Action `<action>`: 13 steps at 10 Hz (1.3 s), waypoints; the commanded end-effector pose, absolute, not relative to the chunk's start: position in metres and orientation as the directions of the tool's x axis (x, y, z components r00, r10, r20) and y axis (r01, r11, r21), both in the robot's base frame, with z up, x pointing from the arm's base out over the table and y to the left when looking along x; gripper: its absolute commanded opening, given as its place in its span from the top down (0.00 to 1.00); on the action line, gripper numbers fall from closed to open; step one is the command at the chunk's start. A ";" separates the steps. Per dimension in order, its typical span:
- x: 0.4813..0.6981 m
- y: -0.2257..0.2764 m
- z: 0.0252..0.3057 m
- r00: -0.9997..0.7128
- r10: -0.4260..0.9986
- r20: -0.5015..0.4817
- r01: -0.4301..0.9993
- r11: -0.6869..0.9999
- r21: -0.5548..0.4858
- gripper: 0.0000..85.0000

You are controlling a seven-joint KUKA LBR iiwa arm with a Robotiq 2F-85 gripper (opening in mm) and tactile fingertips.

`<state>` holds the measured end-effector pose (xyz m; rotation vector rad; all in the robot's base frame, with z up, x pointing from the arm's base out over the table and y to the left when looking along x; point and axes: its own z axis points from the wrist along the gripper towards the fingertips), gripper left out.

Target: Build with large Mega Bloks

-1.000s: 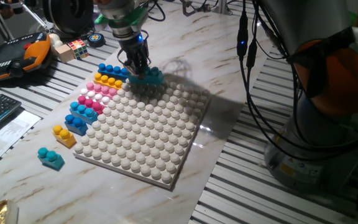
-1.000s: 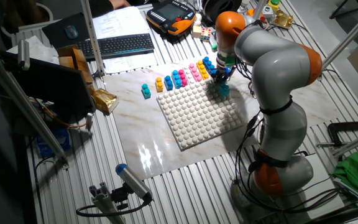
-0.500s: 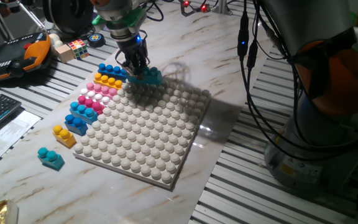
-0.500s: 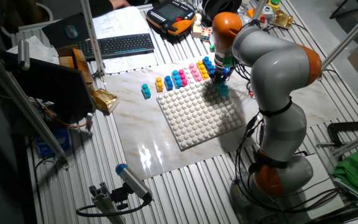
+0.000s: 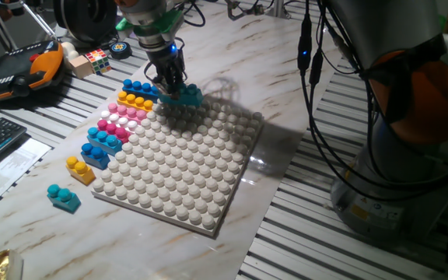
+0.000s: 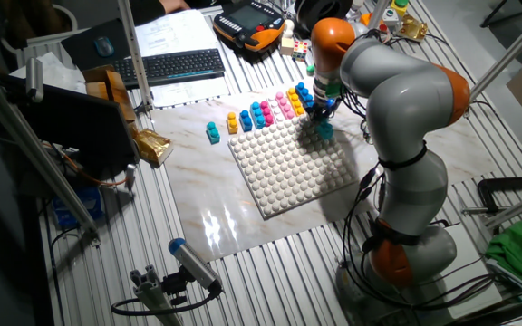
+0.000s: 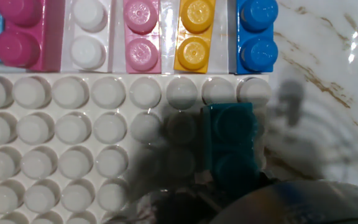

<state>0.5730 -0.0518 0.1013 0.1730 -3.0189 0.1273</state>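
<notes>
- One teal brick (image 5: 183, 95) sits in your gripper (image 5: 172, 84), fingers pinched on it, hovering over the baseplate (image 5: 179, 167) at its far corner, next to the blue brick (image 5: 140, 88).
- From the hand view the teal brick (image 7: 230, 145) lines up over the studs near the baseplate's edge, so you're probably squaring it up to press on.
- Spare bricks line the baseplate's left edge: blue, yellow (image 5: 134, 101), pink (image 5: 113, 127); easy pickings later.
- Another teal one (image 5: 63, 197) lies off the baseplate's near-left corner.
- Versus a second ago, the brick has stayed put by the blue one; nothing's budged.
</notes>
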 end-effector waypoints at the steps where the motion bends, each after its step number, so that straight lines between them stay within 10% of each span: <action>1: 0.573 -0.052 0.101 -0.986 -0.111 0.122 -0.121 0.990 -0.076 0.99; 13: 0.564 -0.057 0.088 -0.991 -0.091 0.100 -0.100 0.992 -0.083 0.99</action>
